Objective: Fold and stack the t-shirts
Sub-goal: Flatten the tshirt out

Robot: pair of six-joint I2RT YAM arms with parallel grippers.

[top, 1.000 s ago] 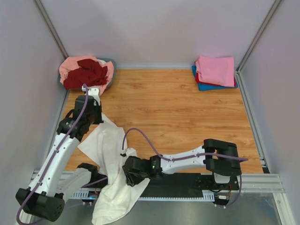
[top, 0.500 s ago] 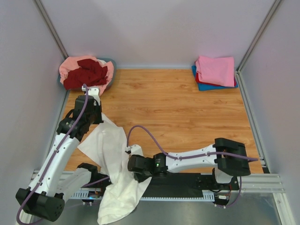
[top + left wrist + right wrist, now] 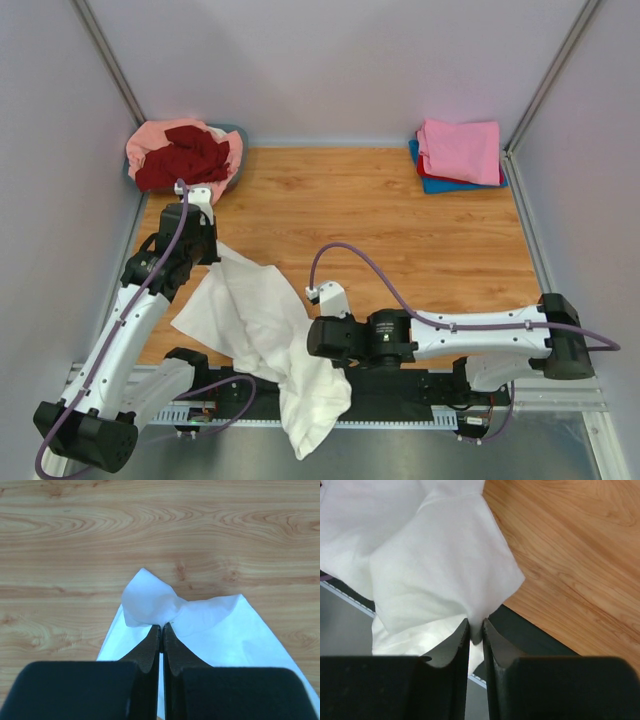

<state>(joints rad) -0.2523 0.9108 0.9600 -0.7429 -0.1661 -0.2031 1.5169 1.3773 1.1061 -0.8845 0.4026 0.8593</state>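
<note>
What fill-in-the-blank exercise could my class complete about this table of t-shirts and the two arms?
1. The left fingers and right fingers are both ____ on the off-white t-shirt.
2. The folded stack in the far right corner has a ____ t-shirt on top.
3. The tub holding the dark red t-shirt sits in the far ____ corner.
Missing words: shut; pink; left.

The off-white t-shirt [image 3: 255,315] lies lower left on the orange-brown wood-grain table [image 3: 400,235], the salmon-pink t-shirt [image 3: 146,140] and dark red t-shirt [image 3: 190,155] upper left, and the bright pink t-shirt [image 3: 460,150], red t-shirt [image 3: 426,171] and blue t-shirt [image 3: 450,186] upper right.
</note>
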